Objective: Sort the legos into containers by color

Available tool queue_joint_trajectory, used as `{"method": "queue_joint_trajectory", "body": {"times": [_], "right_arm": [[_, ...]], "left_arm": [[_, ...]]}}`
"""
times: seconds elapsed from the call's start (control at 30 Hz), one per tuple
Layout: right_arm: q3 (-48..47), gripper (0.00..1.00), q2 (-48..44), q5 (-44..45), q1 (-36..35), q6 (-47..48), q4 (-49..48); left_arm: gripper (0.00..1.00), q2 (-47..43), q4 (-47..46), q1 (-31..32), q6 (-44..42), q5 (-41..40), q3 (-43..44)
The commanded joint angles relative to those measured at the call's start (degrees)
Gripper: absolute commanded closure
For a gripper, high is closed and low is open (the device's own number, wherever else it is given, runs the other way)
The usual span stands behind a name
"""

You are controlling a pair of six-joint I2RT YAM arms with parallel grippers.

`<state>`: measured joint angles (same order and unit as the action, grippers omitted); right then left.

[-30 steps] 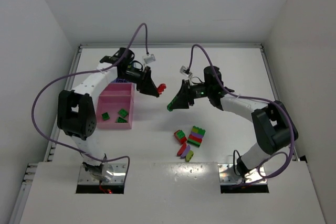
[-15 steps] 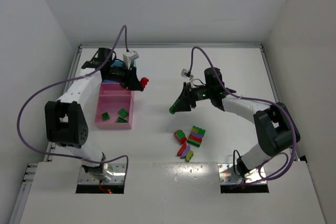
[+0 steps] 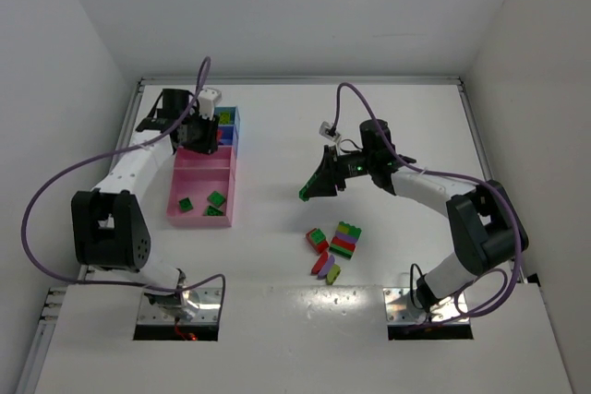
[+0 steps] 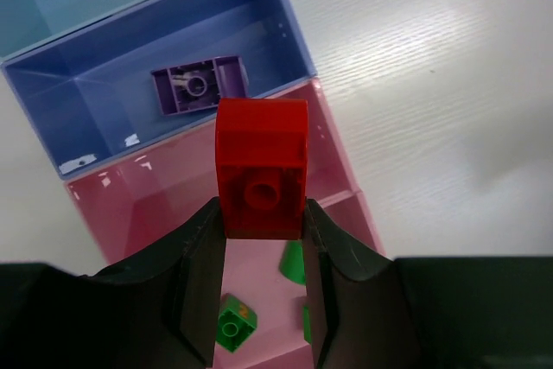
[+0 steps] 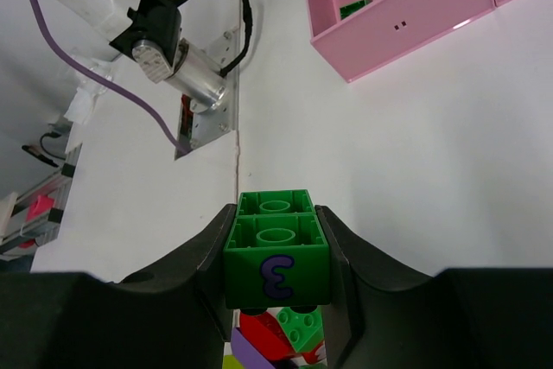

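Red lego (image 4: pixel 262 170) held over pink tray (image 4: pixel 147 192); green lego (image 5: pixel 276 252) held; multicoloured legos (image 3: pixel 334 248) loose, right of trays (image 3: pixel 199 177)

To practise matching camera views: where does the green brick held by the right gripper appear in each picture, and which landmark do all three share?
Top view: green brick near the centre, at the tip of the right gripper.
Left wrist view: not in it.
Right wrist view: the brick is at bottom centre, clamped between the fingers.
Shared landmark: the largest pink tray.

Overhead view, two close wrist views; pink tray (image 3: pixel 198 182) in all.
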<state>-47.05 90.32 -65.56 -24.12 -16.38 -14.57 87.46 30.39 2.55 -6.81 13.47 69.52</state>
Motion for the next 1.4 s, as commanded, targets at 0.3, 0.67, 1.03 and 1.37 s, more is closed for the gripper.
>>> {"method": "queue_joint_trajectory", "body": {"times": [0.3, 0.67, 1.03, 1.37], "right_arm": [[-1.6, 1.00, -0.9, -0.4, 0.1, 3.4, -1.0], [-1.6, 1.00, -0.4, 0.1, 0.1, 3.9, -0.5], [-2.2, 1.00, 0.1, 0.1, 0.1, 3.9, -0.5], [-7.4, 1.00, 2.7, 2.0, -2.3, 5.2, 1.2]], "left_arm": [[0.86, 6.5, 3.3, -1.1, -8.0, -3.0, 4.0], [0.74, 7.6, 4.4, -2.1, -15.7, 0.3, 2.8], [0.38, 10.6, 4.9, -2.9, -17.3, -0.8, 4.4], [0.11, -4.6, -3.0, -9.3, -5.7, 16.5, 2.7]]}}
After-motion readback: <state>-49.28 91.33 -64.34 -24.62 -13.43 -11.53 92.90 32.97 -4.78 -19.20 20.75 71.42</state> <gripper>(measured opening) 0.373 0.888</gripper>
